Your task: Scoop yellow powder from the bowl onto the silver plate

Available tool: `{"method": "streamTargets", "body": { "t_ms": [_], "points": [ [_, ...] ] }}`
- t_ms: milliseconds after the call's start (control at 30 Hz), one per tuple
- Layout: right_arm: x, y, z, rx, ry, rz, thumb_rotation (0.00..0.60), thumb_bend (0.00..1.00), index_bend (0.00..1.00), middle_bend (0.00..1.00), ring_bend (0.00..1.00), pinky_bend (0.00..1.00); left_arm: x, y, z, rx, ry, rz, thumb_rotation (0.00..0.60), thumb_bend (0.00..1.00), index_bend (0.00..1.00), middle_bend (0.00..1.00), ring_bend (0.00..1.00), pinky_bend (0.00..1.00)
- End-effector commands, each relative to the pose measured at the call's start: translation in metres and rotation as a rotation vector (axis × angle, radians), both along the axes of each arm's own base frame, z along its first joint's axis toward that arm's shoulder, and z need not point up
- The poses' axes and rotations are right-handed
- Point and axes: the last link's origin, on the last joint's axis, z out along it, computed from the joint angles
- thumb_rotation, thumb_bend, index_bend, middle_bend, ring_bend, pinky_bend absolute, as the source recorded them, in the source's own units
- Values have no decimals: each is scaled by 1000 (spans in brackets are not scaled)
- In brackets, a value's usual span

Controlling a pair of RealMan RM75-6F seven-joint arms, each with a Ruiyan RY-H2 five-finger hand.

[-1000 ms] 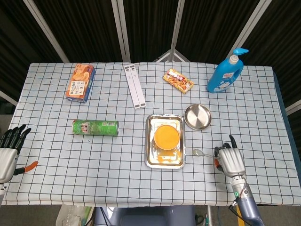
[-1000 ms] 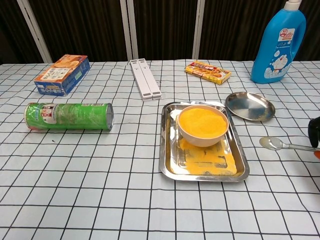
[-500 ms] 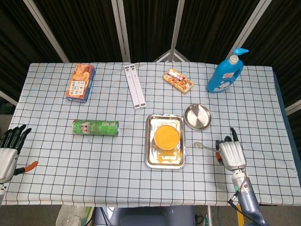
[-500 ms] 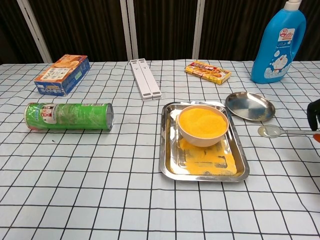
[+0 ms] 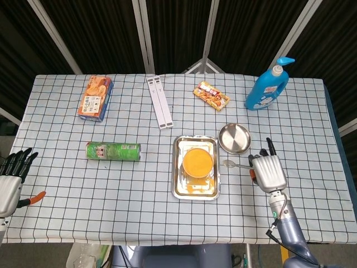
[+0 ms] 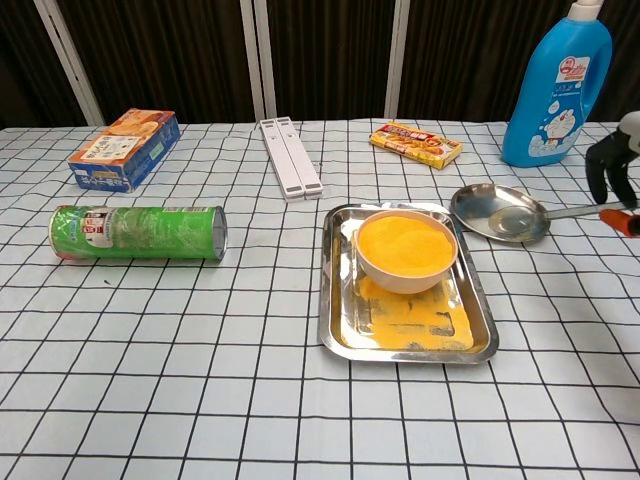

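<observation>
A white bowl full of yellow powder stands in a steel tray, and some powder is spilled on the tray floor. The round silver plate lies just right of the tray's far corner. My right hand grips a clear spoon, raised off the table. The spoon's bowl looks bare and hovers at the plate's near edge. My left hand rests at the table's left edge, fingers stretched out, holding nothing.
A green tube can lies left of the tray. At the back are a cracker box, a white bar, a snack pack and a blue bottle.
My right hand has risen and carried the spoon away from the front edge, toward the silver plate. The left hand has stayed put.
</observation>
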Motion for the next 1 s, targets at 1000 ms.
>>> {"method": "streamTargets", "body": {
  "t_ms": [1000],
  "points": [
    [73,-36,-50,-10,390,266,600,594,649,638,344,0,-3,3,2,-20,-26,10,600,0,0,0,0,0]
  ]
}}
